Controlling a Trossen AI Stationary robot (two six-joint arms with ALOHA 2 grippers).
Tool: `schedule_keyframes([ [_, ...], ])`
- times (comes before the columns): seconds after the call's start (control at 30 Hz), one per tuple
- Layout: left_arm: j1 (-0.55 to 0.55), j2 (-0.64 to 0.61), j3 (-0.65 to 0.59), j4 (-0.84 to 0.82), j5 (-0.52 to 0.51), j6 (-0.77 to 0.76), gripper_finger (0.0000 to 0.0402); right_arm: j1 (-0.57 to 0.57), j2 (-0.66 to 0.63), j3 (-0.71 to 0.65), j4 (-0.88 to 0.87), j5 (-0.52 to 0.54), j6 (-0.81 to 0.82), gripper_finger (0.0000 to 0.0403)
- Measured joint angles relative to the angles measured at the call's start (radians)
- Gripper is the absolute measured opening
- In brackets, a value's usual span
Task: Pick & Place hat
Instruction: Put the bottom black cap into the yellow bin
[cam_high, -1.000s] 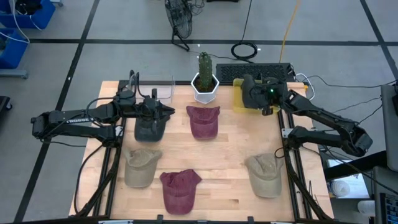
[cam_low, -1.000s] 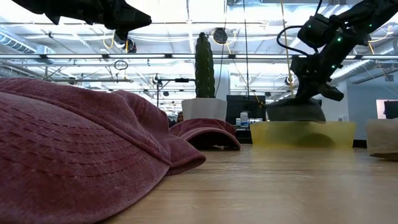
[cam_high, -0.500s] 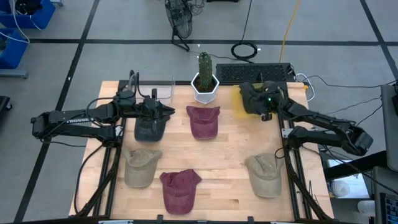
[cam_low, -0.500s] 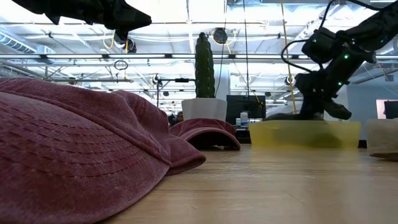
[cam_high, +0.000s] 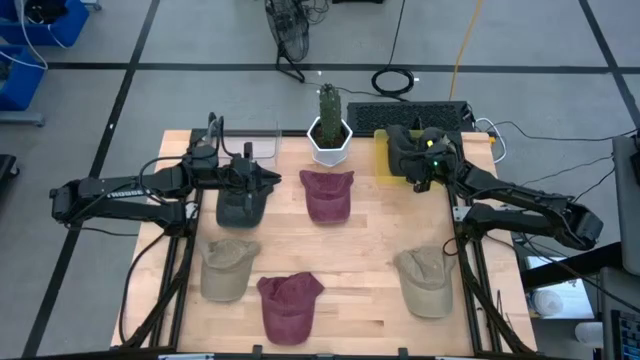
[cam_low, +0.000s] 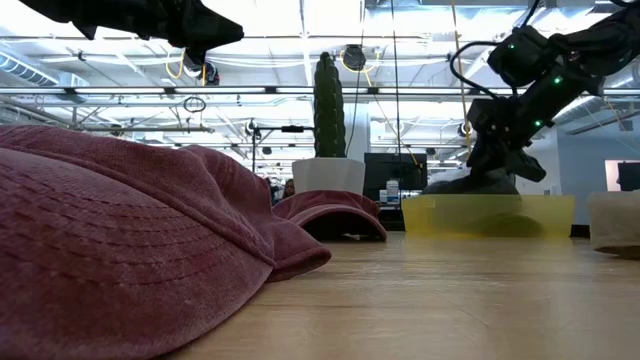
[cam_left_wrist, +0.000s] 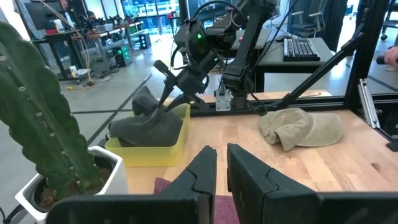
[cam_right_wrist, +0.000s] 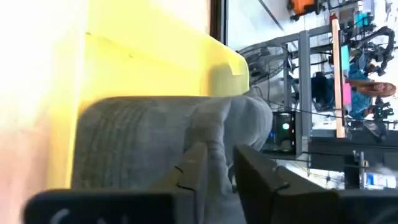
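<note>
**Q:** Where is the hat being moved?

**A:** A dark grey hat (cam_left_wrist: 146, 124) lies in a yellow bin (cam_left_wrist: 163, 148) at the far right corner of the wooden table (cam_high: 370, 260), beside a potted cactus (cam_high: 329, 125). The right gripper (cam_left_wrist: 163, 93) is directly over it, its fingers parted with a fold of the hat's cloth between them; I cannot tell whether they grip it.

**Q:** And the other arm?

**A:** The left gripper (cam_high: 272, 178) hovers above another dark hat (cam_high: 241, 205) on the table's left side, fingers nearly together, holding nothing.

**Q:** What else is on the table?

**A:** Two maroon hats (cam_high: 327, 194) and two tan hats (cam_high: 425, 281), lying apart from one another.
</note>
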Motion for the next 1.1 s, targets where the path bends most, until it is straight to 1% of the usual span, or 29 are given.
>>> schedule_keyframes([
  [0.1,0.0,0.0,0.0,0.0,0.0,-0.001,0.0047,0.011,0.0,0.0,-0.011,0.001,0.08,0.0116],
  [0.17,0.0,0.0,0.0,0.0,0.0,-0.002,0.0047,0.019,-0.001,0.0,-0.004,0.002,0.141,0.0131],
  [0.3,0.0,0.0,0.0,0.0,0.0,0.0,0.0047,0.043,-0.016,0.031,0.011,0.03,0.317,0.0134],
  [0.43,0.0,0.0,0.0,0.0,0.0,0.001,0.0047,0.053,-0.031,0.093,-0.01,0.085,0.487,0.012],
  [0.5,0.0,0.0,0.0,0.0,0.0,0.001,0.0047,0.053,-0.027,0.143,-0.086,0.109,0.585,0.0111],
  [0.57,0.0,0.0,0.0,0.0,0.0,0.0,0.0047,0.047,-0.007,0.203,-0.191,0.136,0.718,0.01],
  [0.63,0.0,0.0,0.0,0.007,0.0,0.0,0.0047,0.03,0.016,0.248,-0.307,0.137,0.856,0.0088],
  [0.7,0.0,0.0,0.0,0.016,0.0,-0.003,0.0047,0.013,0.039,0.276,-0.37,0.134,0.961,0.0077],
  [0.77,0.0,0.0,0.0,0.023,0.0,-0.014,0.0047,-0.004,0.053,0.279,-0.381,0.134,1.004,0.0064],
  [0.9,0.0,0.0,0.0,0.027,0.001,-0.04,0.0047,-0.07,0.098,0.263,-0.385,0.136,1.029,0.0037],
  [1.03,0.0,0.0,0.0,0.026,0.001,-0.046,0.0047,-0.158,0.156,0.221,-0.343,0.13,1.069,0.0011],
  [1.1,0.0,0.0,0.0,0.023,0.001,-0.045,0.0047,-0.19,0.188,0.196,-0.31,0.101,1.086,0.0003],
])
